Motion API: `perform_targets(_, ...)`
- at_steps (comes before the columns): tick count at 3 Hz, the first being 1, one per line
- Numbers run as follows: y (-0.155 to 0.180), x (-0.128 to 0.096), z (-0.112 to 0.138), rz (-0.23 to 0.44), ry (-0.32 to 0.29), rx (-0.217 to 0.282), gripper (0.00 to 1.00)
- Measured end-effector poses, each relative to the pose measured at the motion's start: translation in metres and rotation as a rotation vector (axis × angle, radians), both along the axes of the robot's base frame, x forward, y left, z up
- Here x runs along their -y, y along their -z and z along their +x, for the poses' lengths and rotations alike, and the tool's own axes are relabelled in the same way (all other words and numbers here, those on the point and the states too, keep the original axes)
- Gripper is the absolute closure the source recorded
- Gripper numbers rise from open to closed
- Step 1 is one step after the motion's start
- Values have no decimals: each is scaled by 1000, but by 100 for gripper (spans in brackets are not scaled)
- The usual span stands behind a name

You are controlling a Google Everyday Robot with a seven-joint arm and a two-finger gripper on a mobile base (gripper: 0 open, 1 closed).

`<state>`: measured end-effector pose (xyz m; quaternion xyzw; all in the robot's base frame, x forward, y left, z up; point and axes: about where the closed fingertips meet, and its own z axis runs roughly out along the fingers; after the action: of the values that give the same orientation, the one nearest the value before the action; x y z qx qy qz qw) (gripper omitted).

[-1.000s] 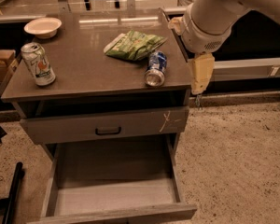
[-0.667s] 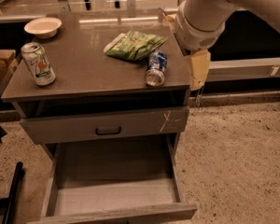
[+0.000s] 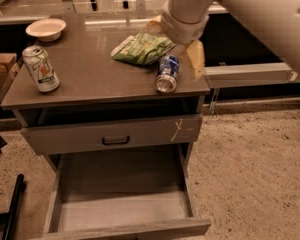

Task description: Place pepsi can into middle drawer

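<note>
The pepsi can [image 3: 166,73], blue with a shiny silver top, lies on its side near the front right of the grey cabinet top [image 3: 90,79]. My gripper [image 3: 194,56] hangs from the pale arm above the can, clear of it and not holding it. The middle drawer [image 3: 125,211] is pulled out wide below, and its pale grey floor is bare. Above it, the drawer front with a black handle [image 3: 115,140] and a pale scratch mark stands slightly out.
A green snack bag [image 3: 142,48] lies just behind the can. A white can with green and orange print [image 3: 40,69] stands at the front left, and a white bowl [image 3: 46,29] sits at the back left. A black pole [image 3: 12,209] leans at the lower left.
My gripper has moved left and slightly back, closer to the pepsi can. The can, the drawers and the other objects have not moved.
</note>
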<state>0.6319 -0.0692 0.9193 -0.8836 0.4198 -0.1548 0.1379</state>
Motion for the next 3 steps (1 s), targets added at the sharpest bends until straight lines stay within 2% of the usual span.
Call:
perform_targets(1,37,-20,17,-56,-244,-82,0)
perform_targets(2,69,-25,23,-120,-422,-130,0)
perform_targets(3,88,-24,21,-193,-583,-140,18)
